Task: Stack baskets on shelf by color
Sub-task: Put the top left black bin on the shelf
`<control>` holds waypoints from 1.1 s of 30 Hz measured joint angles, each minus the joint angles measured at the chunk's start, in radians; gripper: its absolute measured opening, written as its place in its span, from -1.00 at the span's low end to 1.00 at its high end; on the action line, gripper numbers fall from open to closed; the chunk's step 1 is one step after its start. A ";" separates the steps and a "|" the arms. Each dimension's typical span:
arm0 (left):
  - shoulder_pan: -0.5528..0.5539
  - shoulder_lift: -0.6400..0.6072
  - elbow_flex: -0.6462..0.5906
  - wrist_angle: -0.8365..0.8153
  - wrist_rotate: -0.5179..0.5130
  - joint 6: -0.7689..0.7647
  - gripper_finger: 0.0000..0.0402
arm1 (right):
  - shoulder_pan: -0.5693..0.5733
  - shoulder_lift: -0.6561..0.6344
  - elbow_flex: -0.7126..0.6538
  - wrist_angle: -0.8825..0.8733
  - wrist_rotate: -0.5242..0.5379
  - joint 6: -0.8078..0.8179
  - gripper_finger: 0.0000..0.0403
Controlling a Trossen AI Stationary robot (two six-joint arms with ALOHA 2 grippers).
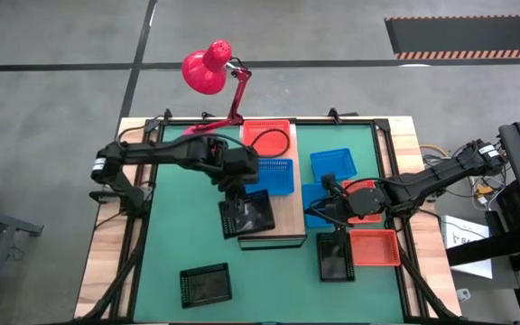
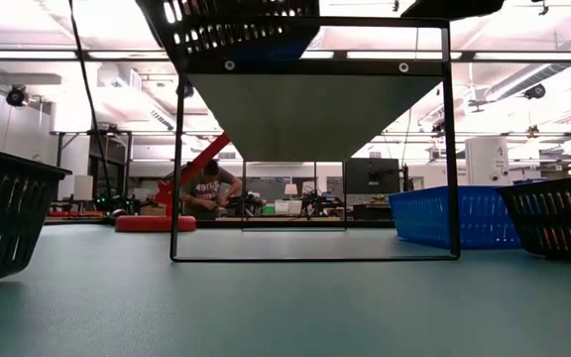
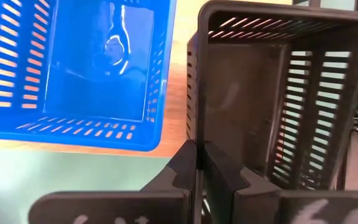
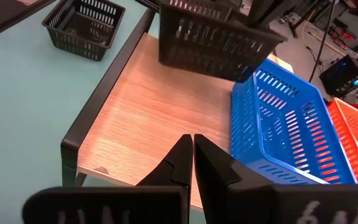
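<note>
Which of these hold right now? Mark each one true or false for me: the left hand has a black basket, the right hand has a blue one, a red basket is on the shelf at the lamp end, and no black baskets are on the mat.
1. The left hand grips the held black basket by its wall. True.
2. The right hand holds a blue basket. False: its fingers are shut on nothing, out beside the shelf.
3. A red basket sits on the shelf's end nearest the lamp. True.
4. No black baskets are on the green mat. False: a loose black basket lies on the left arm's side, and a second black basket lies near the right arm.
</note>
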 joint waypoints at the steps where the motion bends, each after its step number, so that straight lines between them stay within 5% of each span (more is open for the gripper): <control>1: 0.000 0.002 -0.002 0.001 0.000 0.002 -1.00 | 0.000 0.000 0.000 0.000 0.000 0.000 -0.96; 8: 0.000 0.034 -0.005 0.014 0.000 0.030 -0.97 | 0.000 0.000 0.000 -0.001 0.000 0.000 -0.96; 21: 0.002 0.039 0.005 0.015 -0.008 0.071 -0.60 | 0.000 0.000 0.000 -0.005 0.000 0.000 -0.96; 33: -0.079 -0.137 -0.015 -0.263 -0.040 -0.049 -0.59 | 0.000 0.000 0.000 -0.007 0.000 0.003 -0.96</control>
